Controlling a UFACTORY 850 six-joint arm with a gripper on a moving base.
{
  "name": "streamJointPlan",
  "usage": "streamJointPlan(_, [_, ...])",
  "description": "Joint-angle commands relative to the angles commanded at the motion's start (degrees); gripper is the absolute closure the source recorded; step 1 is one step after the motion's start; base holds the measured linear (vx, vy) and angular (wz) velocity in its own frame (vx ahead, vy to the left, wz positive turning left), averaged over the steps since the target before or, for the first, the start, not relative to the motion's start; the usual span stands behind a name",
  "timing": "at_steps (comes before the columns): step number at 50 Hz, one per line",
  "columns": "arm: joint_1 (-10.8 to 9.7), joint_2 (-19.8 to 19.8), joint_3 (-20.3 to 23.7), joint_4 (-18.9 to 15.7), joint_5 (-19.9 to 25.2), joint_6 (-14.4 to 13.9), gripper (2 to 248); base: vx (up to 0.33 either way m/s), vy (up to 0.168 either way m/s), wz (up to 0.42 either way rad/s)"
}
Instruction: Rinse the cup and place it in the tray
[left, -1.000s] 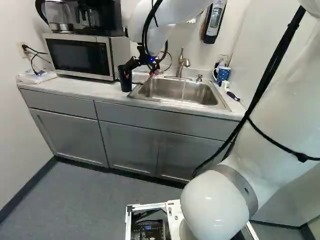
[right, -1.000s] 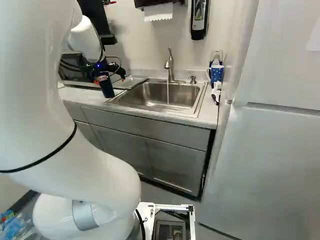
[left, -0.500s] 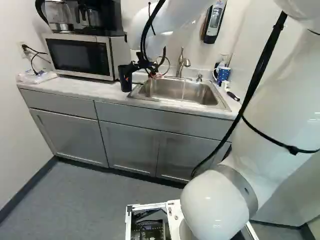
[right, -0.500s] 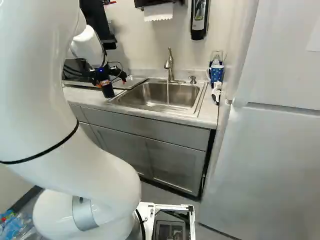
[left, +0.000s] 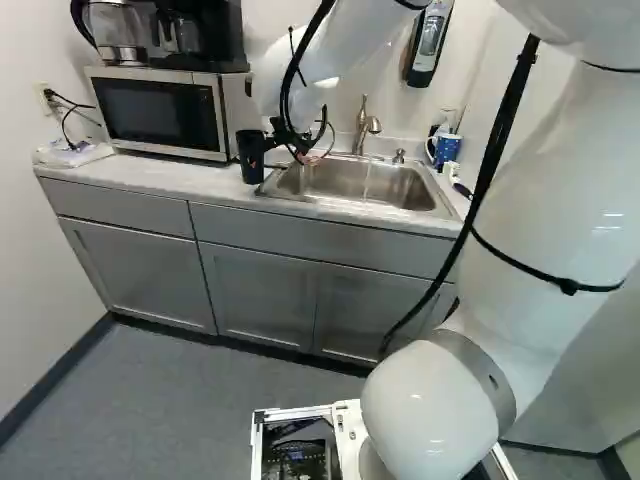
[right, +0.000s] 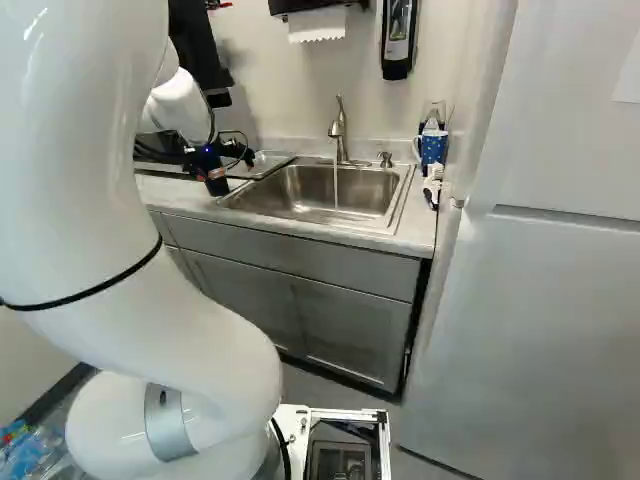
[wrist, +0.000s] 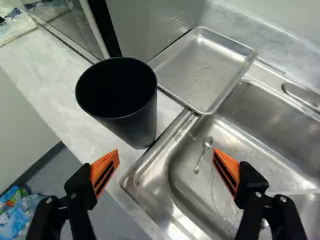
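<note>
The arm (left: 540, 210) seems to be at the fetching step, with rinsing and placing to follow; nothing shows whether the cup has had its rinse. The counter (wrist: 60, 90) runs along the sink (wrist: 150, 165), whose basin holds a small spoon and takes a thin stream of water (right: 336, 190) from the faucet (right: 338, 130). The tray (wrist: 200, 70) lies on the counter, one corner over the sink's rim, with faint specks on its bottom. The gripper (wrist: 165, 151) has its fingers spread wide, holding nothing. Ahead of it and off to one side, the black cup (wrist: 132, 120) stands upright on the counter, just beside the sink's rim; its contents cannot be told. The next move calls for centring on the cup, advancing around its wall and closing without tipping it. Smallest is the spoon (wrist: 201, 157), which a low rinse could knock
</note>
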Motion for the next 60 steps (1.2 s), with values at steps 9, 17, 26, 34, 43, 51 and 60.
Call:
streamJointPlan(9, [0.80, -1.31, -0.14, -0.57, 1.84, 0.00, 3, 0.000, 0.000, 0.000])
streamJointPlan(17, [1.10, -2.21, 0.00, -0.72, 3.73, 0.00, 3, 0.000, 0.000, 0.000])
streamJointPlan(26, [1.11, -3.25, 0.12, -0.72, 6.11, 0.00, 3, 0.000, 0.000, 0.000])
streamJointPlan(34, [1.11, -4.19, 0.22, -0.37, 8.39, 0.00, 3, 0.000, 0.000, 0.000])
streamJointPlan(43, [1.13, -5.21, 0.30, 0.31, 10.86, 0.00, 3, 0.000, 0.000, 0.000])
streamJointPlan(51, [1.39, -6.11, 0.39, 0.96, 13.11, 0.00, 3, 0.000, 0.000, 0.000])
streamJointPlan(60, [1.88, -7.09, 0.53, 1.67, 15.63, 0.00, 3, 0.000, 0.000, 0.000])
